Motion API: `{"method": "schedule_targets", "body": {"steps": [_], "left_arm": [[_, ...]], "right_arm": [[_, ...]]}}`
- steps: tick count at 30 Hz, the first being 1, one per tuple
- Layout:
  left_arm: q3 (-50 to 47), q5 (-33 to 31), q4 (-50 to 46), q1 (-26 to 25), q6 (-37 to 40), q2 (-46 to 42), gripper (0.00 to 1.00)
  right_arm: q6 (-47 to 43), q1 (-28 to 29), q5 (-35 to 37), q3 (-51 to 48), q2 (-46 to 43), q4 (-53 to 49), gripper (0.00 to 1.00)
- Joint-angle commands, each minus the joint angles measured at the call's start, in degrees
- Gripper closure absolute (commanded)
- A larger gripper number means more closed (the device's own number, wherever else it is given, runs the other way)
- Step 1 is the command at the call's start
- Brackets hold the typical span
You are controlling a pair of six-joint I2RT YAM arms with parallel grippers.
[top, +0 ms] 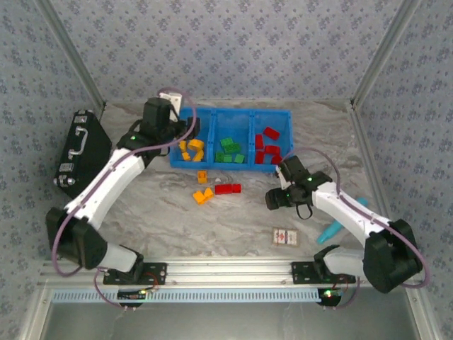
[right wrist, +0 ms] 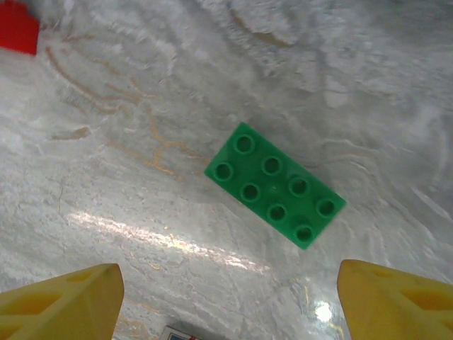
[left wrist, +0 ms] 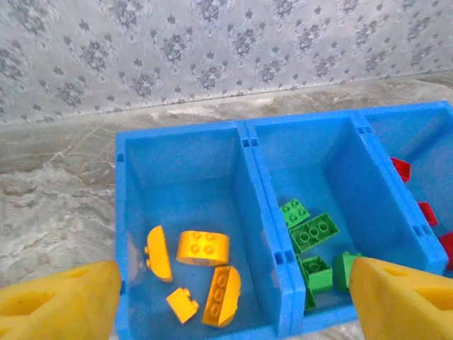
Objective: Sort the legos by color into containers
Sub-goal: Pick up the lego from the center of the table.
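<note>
**Green brick next for the right claw**

Sorting is well along but not finished. The blue bin [top: 233, 110] stands at the far side of the tabletop [top: 177, 219]. Its left compartment [left wrist: 177, 163] holds orange-yellow pieces [left wrist: 202, 248], the middle compartment [left wrist: 311, 163] holds green pieces [left wrist: 311, 232], and the right compartment [left wrist: 417, 134] holds red pieces [left wrist: 400, 168].

Loose in front of the bin lie two orange bricks [top: 203, 196] and a red brick [top: 228, 188]. Further right, a flat green brick [right wrist: 274, 185] lies studs up on the tabletop.

The left claw [left wrist: 230, 301] hangs over the left compartment of the bin. It is released, fingers wide apart and nothing between them.

The right claw [right wrist: 230, 301] hovers above the green brick, also released and empty. The brick sits a little ahead of the gap between its fingers and touches neither of them.

The step in hand looks like the approach to pick up that green brick. It lies at a slant to the line between the fingers, so the wrist probably needs a turn to bring them square across the brick's narrow width. The claw also has to shift forward to centre on it, then lower, clench and lift. The carry should end over the middle compartment. The left claw is well placed to go for the orange bricks meanwhile.
</note>
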Motion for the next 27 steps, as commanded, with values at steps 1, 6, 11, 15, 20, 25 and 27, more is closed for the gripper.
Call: {"method": "schedule_targets", "body": {"steps": [1,6,11,15,20,25,27], "left_arm": [[-2.43,-0.40,-6.08,0.51,5.92,-5.65,0.15],[-4.51,-2.35,-13.77,2.12,9.87,-13.35,0.14],[-8.83,-3.34,-15.78,2.73,13.57,-19.23,0.11],[-11.60,-3.35,-15.33,3.02,14.16,-22.41,0.09],[-16.83,-2.09,-13.33,3.10,14.11,-26.98,0.08],[-21.51,-3.34,-10.98,3.15,14.48,-31.75,0.04],[-22.79,-3.39,-10.23,3.20,14.53,-33.19,0.04]], "right_arm": [[-10.93,-0.81,-5.54,-0.34,-0.22,3.74,0.17],[-16.17,-2.17,-4.87,0.39,0.23,4.71,0.14],[-29.43,0.50,2.46,0.07,1.17,3.92,0.13],[-37.10,0.64,2.15,-0.63,2.10,1.08,0.13],[-39.18,-0.95,3.90,-0.81,7.06,1.46,0.14],[-40.91,-2.00,7.13,-0.85,11.38,3.34,0.14],[-41.08,-2.69,7.35,-0.33,12.00,2.76,0.14]]}}
